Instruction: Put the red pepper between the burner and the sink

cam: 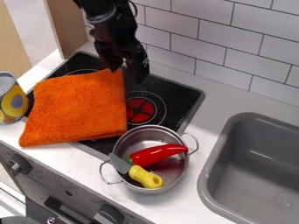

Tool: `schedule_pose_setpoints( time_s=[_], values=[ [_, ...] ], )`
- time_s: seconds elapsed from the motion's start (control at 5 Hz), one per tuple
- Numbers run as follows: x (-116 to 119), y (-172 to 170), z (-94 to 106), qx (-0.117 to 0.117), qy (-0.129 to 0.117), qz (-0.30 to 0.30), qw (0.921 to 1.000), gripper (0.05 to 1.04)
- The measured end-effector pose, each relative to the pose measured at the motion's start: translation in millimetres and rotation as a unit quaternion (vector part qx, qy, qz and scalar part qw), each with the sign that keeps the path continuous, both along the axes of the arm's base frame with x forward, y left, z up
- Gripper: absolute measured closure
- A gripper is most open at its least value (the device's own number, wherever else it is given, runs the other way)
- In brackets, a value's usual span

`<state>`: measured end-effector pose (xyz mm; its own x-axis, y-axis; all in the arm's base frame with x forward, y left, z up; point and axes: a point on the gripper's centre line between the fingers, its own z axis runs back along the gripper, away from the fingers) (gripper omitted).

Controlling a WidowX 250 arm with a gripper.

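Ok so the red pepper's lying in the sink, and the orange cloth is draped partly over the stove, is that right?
Not quite: the camera view shows the red pepper in the pot, not in the sink. The orange cloth is draped partly over the stove, as you said.

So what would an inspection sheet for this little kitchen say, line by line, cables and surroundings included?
Surface: pale counter around a black cooktop, with a grey sink to the right.
Job's things: red pepper lies in a metal pot; the burner shows red.
Clutter: yellow-handled knife in the pot, orange cloth over part of the cooktop, can at the left.
Grippers: end effector by the cloth's upper corner; contact can't be told.
Cables: thin black one beside the arm.
Surroundings: tiled wall behind, control knobs in front.
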<state>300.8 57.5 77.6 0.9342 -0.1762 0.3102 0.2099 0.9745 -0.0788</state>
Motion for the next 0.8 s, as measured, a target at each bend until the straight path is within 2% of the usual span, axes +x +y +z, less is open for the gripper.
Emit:
schedule_pose_setpoints(
  time_s=[0.2, 0.4, 0.6, 0.8],
  values=[
    [-16.0, -12.5, 9.2, -0.012, 0.017, -0.039, 0.9990, 0.084],
    [-36.5, -30.3, 9.3, -0.015, 0.048, -0.086, 0.9950, 0.084],
    [-57.1, -48.1, -0.2, -0.010, 0.059, -0.133, 0.9893, 0.084],
    [-65.8, -57.2, -6.6, -0.009, 0.067, -0.169, 0.9834, 0.084]
  ],
)
